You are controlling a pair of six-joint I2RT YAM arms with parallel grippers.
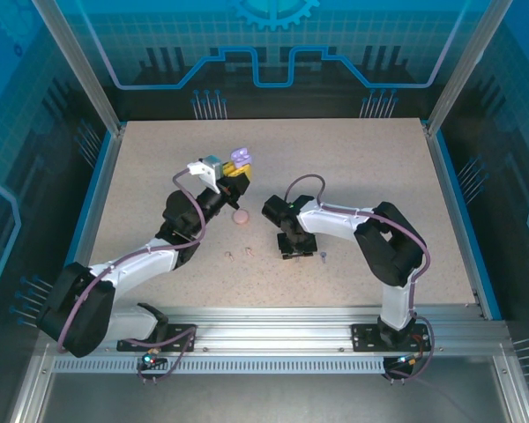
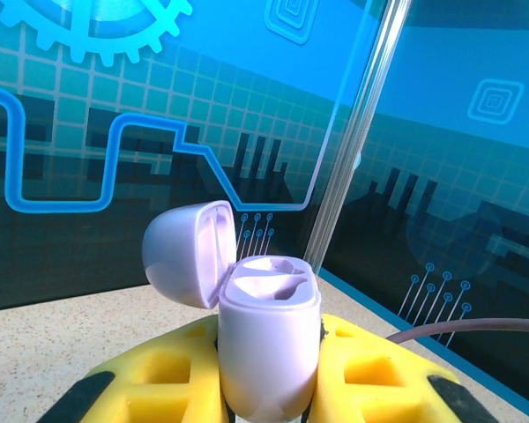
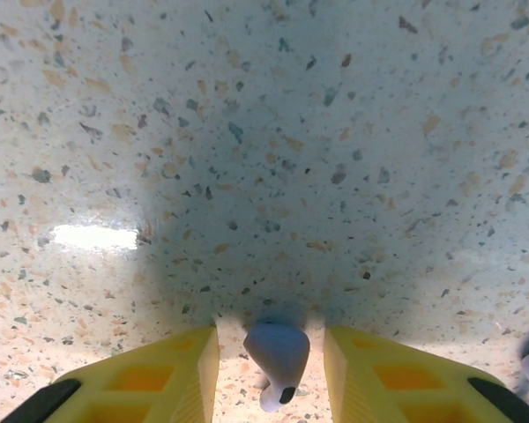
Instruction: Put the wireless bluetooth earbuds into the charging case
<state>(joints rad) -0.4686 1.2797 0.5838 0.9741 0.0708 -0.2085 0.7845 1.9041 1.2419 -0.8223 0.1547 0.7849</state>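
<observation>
My left gripper (image 1: 235, 169) is raised over the table and shut on a purple charging case (image 2: 269, 339). The case's lid (image 2: 183, 251) hangs open to the left, and both sockets are empty. My right gripper (image 3: 271, 374) is down at the tabletop. A purple earbud (image 3: 278, 352) lies between its yellow fingers (image 3: 150, 379), with a gap on each side, so the jaws stand open around it. Another purple earbud (image 1: 323, 256) lies just right of that gripper (image 1: 293, 251). Two pale pink earbuds (image 1: 230, 254) (image 1: 249, 250) lie left of it.
A shut pink case (image 1: 241, 218) rests on the speckled table (image 1: 353, 167) between the two arms. Metal posts and blue-lit walls enclose the table. The metal rail (image 1: 273, 322) with the arm bases runs along the near edge.
</observation>
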